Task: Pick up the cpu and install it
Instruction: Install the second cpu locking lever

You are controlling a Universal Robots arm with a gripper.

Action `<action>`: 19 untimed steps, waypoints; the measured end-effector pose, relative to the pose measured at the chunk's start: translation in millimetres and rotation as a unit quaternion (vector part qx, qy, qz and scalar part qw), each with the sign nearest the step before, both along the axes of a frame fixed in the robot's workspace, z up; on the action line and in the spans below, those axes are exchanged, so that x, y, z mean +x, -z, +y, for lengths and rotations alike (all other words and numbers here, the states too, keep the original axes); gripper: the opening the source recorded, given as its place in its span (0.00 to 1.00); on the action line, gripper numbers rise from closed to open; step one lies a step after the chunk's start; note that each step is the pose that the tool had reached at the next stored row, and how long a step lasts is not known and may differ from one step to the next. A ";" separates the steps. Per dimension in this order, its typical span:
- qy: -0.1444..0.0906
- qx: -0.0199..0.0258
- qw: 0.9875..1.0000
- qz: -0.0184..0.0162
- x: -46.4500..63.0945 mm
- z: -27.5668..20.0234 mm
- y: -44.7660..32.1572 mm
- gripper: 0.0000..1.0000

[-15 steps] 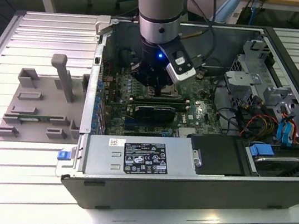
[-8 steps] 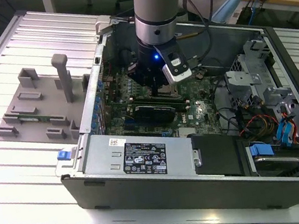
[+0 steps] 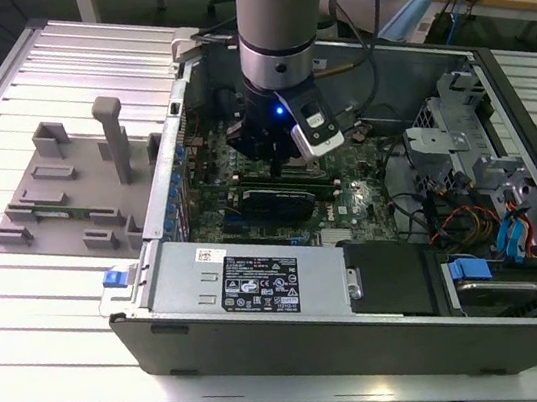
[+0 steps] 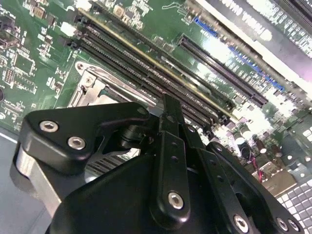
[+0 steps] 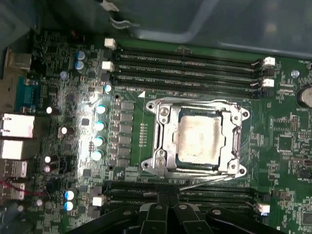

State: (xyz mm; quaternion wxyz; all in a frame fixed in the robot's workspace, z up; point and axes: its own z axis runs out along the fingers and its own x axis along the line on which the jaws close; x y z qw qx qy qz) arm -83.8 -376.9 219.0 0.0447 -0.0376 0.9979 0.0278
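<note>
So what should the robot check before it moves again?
1. Chip sitting in its socket on the green board: ok, it lies flat inside the metal frame.
2. Metal frame closed over the chip: ok, it surrounds the chip's edges.
3. Gripper above the board, inside the computer case: ok.
4. Gripper holding anything: cannot tell.
5. Memory slots beside the socket unblocked: ok, no loose thing lies on them.
</note>
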 end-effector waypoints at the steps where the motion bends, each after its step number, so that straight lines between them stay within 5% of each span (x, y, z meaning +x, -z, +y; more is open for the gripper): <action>1: 0.000 0.003 1.000 0.000 -0.1 -0.9 0.3 0.11; 10: 0.000 0.009 1.000 0.000 0.0 -1.1 1.4 0.11; 19: 0.000 0.033 0.999 0.000 -2.4 -1.1 9.0 0.11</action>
